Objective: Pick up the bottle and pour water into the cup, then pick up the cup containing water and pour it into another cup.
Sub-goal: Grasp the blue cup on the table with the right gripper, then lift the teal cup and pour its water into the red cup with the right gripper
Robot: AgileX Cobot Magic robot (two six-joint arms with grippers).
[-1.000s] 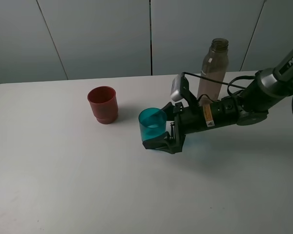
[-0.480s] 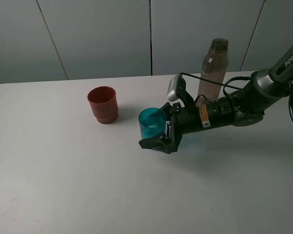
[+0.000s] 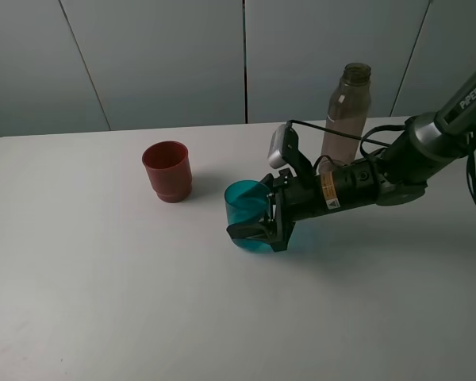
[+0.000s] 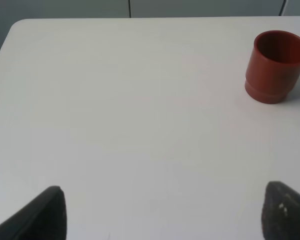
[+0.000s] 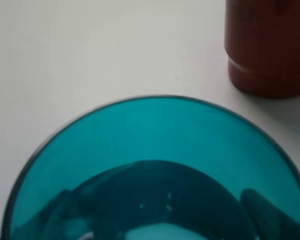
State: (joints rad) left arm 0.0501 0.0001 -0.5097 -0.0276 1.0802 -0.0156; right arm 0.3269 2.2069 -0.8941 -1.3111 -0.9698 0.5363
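The teal see-through cup (image 3: 242, 205) is near the middle of the white table, between the fingers of my right gripper (image 3: 252, 224), which is shut on it; the cup leans a little. In the right wrist view the cup (image 5: 155, 165) fills the lower part, its open rim facing the camera. The red-brown cup (image 3: 167, 170) stands upright to the left, apart from it, and shows in the left wrist view (image 4: 276, 66) and the right wrist view (image 5: 270, 45). The smoky bottle (image 3: 347, 115) stands upright behind my right arm. My left gripper (image 4: 165, 212) is open and empty above bare table.
The white table (image 3: 103, 302) runs to a grey panelled wall at the back. My right arm (image 3: 381, 178) and its cable lie low across the table in front of the bottle. My left arm is out of the exterior view.
My right gripper has pushed a little further left around the teal cup and closed on it. The cup now leans slightly and sits a bit lower in the picture.
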